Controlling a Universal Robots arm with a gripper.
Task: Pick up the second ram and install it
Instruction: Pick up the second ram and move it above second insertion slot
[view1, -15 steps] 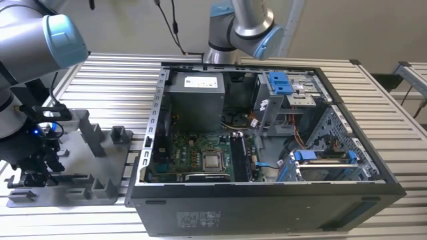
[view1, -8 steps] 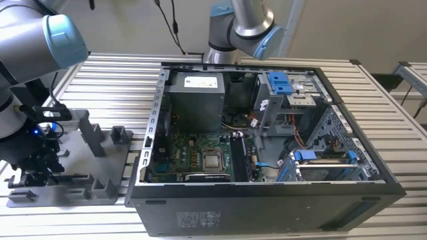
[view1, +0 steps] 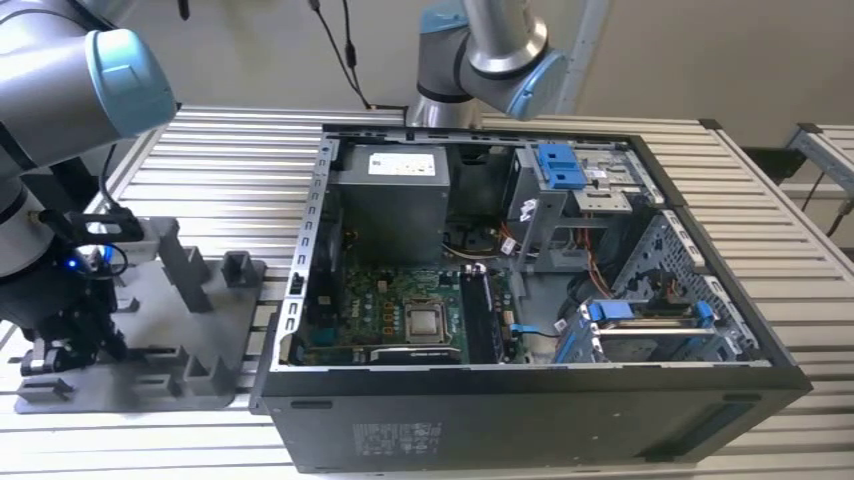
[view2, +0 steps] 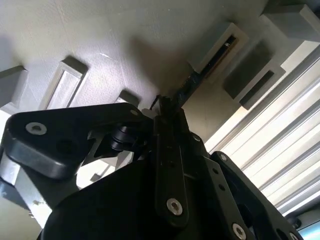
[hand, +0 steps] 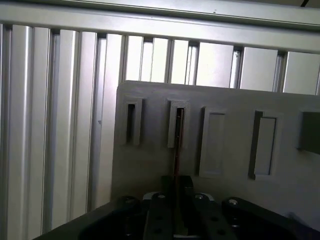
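The second ram (hand: 176, 150) shows edge-on as a thin dark strip standing in a slot of the grey fixture (hand: 230, 100). In the second wrist view the second ram (view2: 202, 72) runs from a raised slot to my fingers. My gripper (hand: 176, 200) sits right at the near end of the stick, one black finger close on each side of it, shut on its edge. In the exterior view my gripper (view1: 60, 345) hangs low over the near left part of the grey fixture (view1: 200, 340). Dark memory slots (view1: 487, 315) lie on the motherboard inside the open computer case (view1: 534, 390).
The fixture carries several grey posts and empty slots (hand: 131, 122). The slatted aluminium table (view1: 227, 150) lies under everything. A second arm (view1: 474, 50) stands behind the case. A power supply (view1: 394, 200) and blue drive brackets (view1: 561, 165) fill the case's far side.
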